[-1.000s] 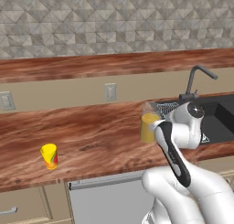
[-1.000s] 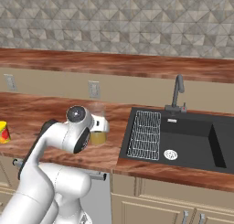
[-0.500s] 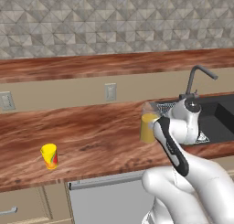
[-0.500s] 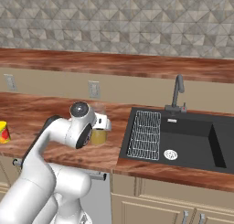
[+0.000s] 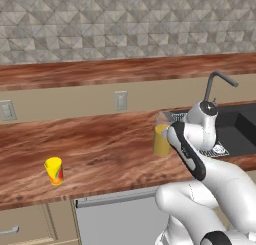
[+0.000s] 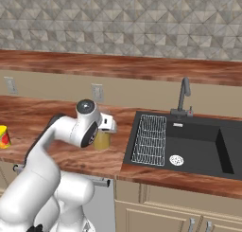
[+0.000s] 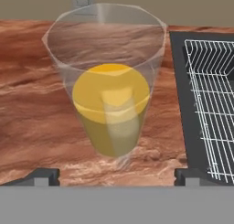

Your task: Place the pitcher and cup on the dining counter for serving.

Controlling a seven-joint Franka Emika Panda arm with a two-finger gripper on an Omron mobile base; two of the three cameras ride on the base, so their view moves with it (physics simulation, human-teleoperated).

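The pitcher (image 5: 161, 140) (image 6: 101, 140) is a tall clear vessel with orange-yellow liquid, standing upright on the worktop just left of the sink. In the hand view the pitcher (image 7: 112, 104) sits dead centre, seen from above and slightly tilted. My gripper (image 7: 116, 176) hovers over it, open, with one dark fingertip low on each side and nothing between them. The hand (image 6: 108, 124) is at the pitcher's rim. The small yellow cup (image 5: 54, 170) (image 6: 4, 137) with a red patch stands far to the left on the worktop. The dining counter (image 5: 100, 71) (image 6: 142, 67) runs along the back, above a beige panel.
A black sink (image 6: 189, 146) with a faucet (image 5: 217, 81) (image 6: 183, 96) lies right of the pitcher. A white wire rack (image 6: 151, 138) (image 7: 210, 122) rests in its left side. Wall outlets (image 5: 120, 100) sit in the beige panel. Drawers and a dishwasher front lie below the worktop edge.
The arm's elbow has risen a little and the hand has edged closer over the pitcher. The jaws stay open. Pitcher and cup have not moved.
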